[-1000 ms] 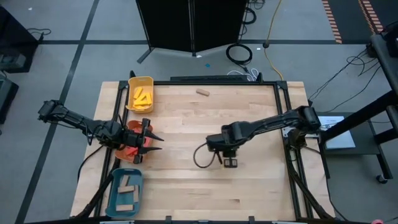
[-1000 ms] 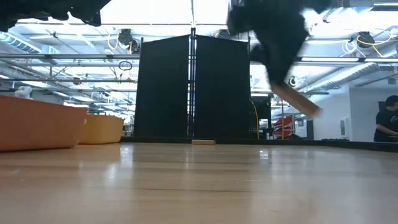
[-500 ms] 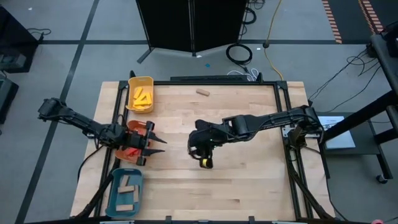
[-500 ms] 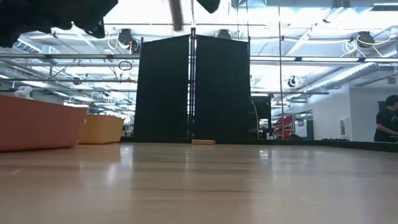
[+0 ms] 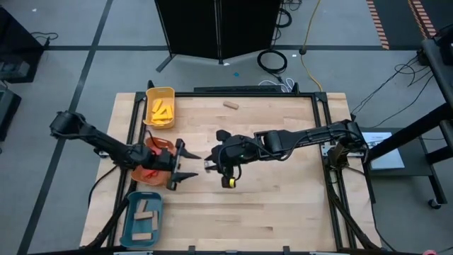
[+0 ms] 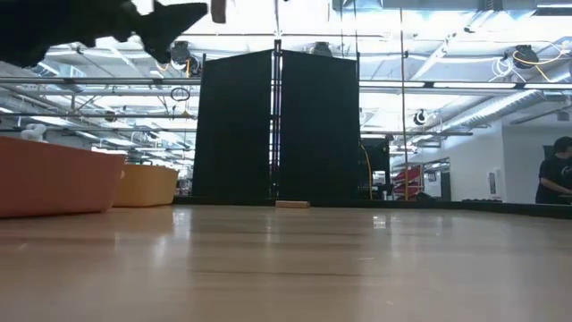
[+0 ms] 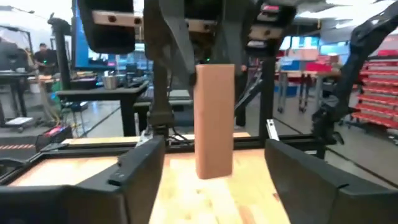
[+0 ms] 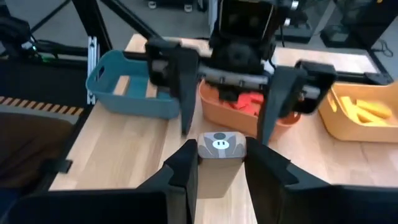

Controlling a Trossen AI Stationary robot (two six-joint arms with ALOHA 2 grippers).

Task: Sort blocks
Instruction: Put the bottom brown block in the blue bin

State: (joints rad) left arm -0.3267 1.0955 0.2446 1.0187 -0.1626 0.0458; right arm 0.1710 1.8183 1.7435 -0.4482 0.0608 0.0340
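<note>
My right pincer (image 8: 214, 165) is clamped on one tan block (image 8: 216, 163), held above the middle of the bench (image 5: 283, 205). My left pincer (image 5: 185, 161) faces it with fingers spread apart, just beside the orange tray (image 5: 145, 177) of red blocks (image 8: 249, 99). I count about four yellow blocks (image 5: 161, 110) in the yellow tray (image 5: 170, 92), three tan ones in the teal tray (image 5: 132, 212), and one loose tan block (image 5: 230, 105) at the far edge.

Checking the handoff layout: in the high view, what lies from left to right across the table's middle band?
Orange tray → left gripper, open → tan block held by right gripper.
</note>
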